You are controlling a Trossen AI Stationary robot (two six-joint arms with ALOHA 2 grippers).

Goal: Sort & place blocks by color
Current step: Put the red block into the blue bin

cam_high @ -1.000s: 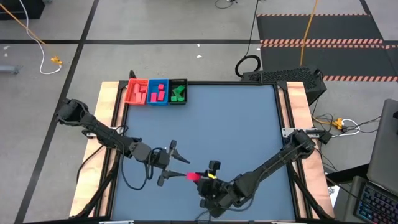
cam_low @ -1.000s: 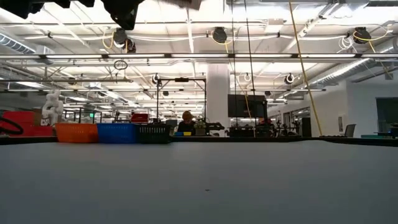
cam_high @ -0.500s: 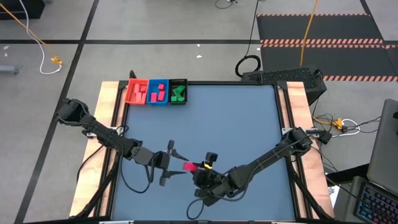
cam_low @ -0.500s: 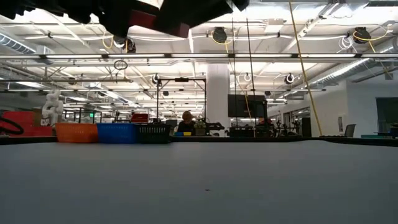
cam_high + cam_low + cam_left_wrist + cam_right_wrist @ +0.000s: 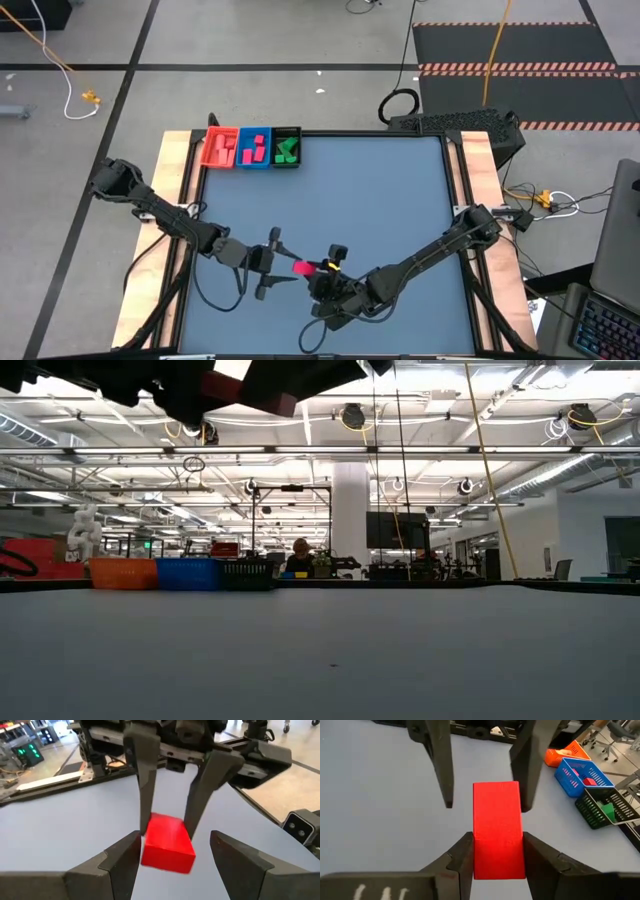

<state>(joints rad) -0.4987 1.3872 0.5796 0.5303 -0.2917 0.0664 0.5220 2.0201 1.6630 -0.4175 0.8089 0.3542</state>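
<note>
Red rectangular block (image 5: 497,827) pinched in our right tool (image 5: 312,276) above the blue-grey worktop (image 5: 380,200).
Our left tool (image 5: 281,262) faces it with fingers spread either side of the block's far end, not touching.

1. The overhead camera looks down at an angle on the whole table (image 5: 400,200).
2. The low camera sits at table height, facing the room.
3. Both wrist cameras sit close, facing each other, sharing the red block (image 5: 167,842).

Red bar block (image 5: 498,827) held aloft; others (image 5: 254,147) in trays.
</note>
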